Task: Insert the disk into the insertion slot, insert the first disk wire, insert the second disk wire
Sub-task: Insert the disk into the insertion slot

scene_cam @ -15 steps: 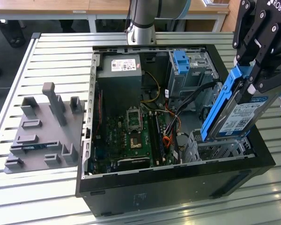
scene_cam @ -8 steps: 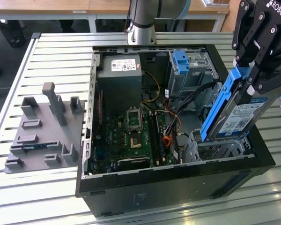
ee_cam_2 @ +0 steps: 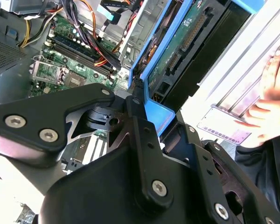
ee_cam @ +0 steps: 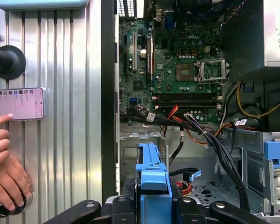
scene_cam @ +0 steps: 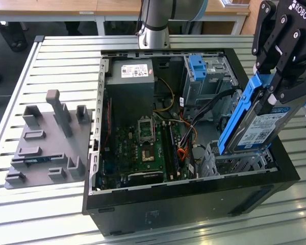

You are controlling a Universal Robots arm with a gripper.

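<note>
Slatted table bears an open case; at the exterior view's right, the gripper clamps the white-labelled disk, tilted over the slot.

Ribbed aluminium tabletop, light wooden desks behind, dark grey floor

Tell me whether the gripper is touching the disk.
Touching. In the exterior view the gripper is clamped on the upper end of the disk, holding it tilted over the computer case.
</note>
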